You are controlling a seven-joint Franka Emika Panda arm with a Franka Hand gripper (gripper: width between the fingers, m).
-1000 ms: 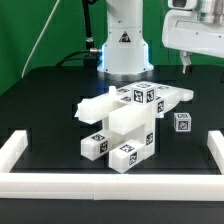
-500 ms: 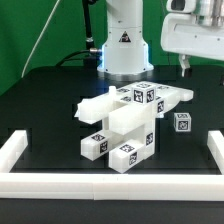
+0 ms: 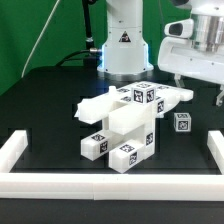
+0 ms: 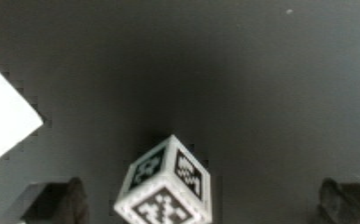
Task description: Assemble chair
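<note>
Tool (image 3: pixel 198 90) lower than before (jaws spread, released), above small tagged block (image 3: pixel 182 122), chair (image 3: pixel 125 125) unmoved

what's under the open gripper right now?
Below the gripper, jaws wide apart, a small tagged white block sits alone on the black table. The block's underside is hidden.

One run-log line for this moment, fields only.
end effector: open, empty | target: small tagged block, loose on table | chair pile: untouched | phase: approach

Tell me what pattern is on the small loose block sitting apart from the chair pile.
Black-and-white square tags on a white block, clearest in the wrist view.
</note>
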